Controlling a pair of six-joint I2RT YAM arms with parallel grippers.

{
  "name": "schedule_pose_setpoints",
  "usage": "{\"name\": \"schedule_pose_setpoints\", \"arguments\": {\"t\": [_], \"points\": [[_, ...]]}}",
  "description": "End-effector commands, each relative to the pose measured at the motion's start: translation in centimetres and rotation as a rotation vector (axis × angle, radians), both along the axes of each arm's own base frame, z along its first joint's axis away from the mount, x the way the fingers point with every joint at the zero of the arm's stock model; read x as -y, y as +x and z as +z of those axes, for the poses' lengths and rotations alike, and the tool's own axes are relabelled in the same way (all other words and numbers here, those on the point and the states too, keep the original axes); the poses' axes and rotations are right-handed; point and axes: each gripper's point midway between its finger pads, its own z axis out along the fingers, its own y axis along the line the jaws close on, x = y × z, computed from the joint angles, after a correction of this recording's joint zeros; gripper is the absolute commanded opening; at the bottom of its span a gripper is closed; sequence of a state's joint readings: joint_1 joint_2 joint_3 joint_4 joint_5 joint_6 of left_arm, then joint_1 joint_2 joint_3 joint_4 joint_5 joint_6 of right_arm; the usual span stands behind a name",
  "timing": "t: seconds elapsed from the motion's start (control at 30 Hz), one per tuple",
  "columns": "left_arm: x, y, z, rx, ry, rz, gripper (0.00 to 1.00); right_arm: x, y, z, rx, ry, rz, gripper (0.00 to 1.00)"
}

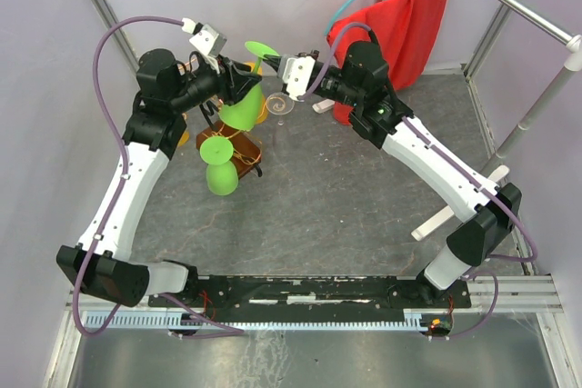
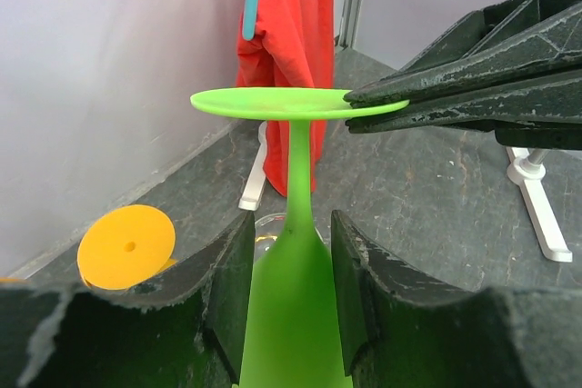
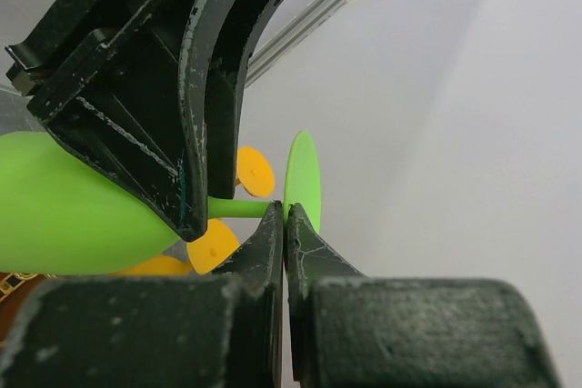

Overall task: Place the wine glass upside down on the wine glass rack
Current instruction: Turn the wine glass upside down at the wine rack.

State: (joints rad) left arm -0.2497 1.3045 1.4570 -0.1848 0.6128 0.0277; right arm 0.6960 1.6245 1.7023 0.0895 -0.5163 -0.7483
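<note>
Wine glass [image 2: 293, 315] looks light, stiff, slick plastic: my R gripper [image 3: 284, 224] pinches foot rim, L gripper [image 2: 289, 233] half-closed astride bowl top, hold unclear.

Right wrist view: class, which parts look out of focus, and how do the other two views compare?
Right wrist view: own fingers blur toward the bottom edge, glass foot crisp. Left wrist view: fingers soft, foot sharp. Top view: even light, faint shadows.
</note>
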Motion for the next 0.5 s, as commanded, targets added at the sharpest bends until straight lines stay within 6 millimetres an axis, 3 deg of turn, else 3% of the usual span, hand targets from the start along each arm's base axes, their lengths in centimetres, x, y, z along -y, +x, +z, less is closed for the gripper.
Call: {"name": "schedule_pose_setpoints", "arguments": {"t": [0.0, 0.27, 0.47], "points": [[0.55, -0.31, 0.93, 0.023, -0.037, -0.024, 0.46, 0.64, -2.34, 4.47, 0.086, 0.095, 0.036, 0.01], [0.71, -0.34, 0.82, 0.027, -0.038, -0.025, 0.47, 0.44, -2.41, 4.28, 0.087, 0.088, 0.037, 0.01], [0.75, -0.28, 0.43, 0.021, -0.034, -0.026, 0.33, 0.63, -2.39, 4.43, 0.089, 0.092, 0.029, 0.01]]}}
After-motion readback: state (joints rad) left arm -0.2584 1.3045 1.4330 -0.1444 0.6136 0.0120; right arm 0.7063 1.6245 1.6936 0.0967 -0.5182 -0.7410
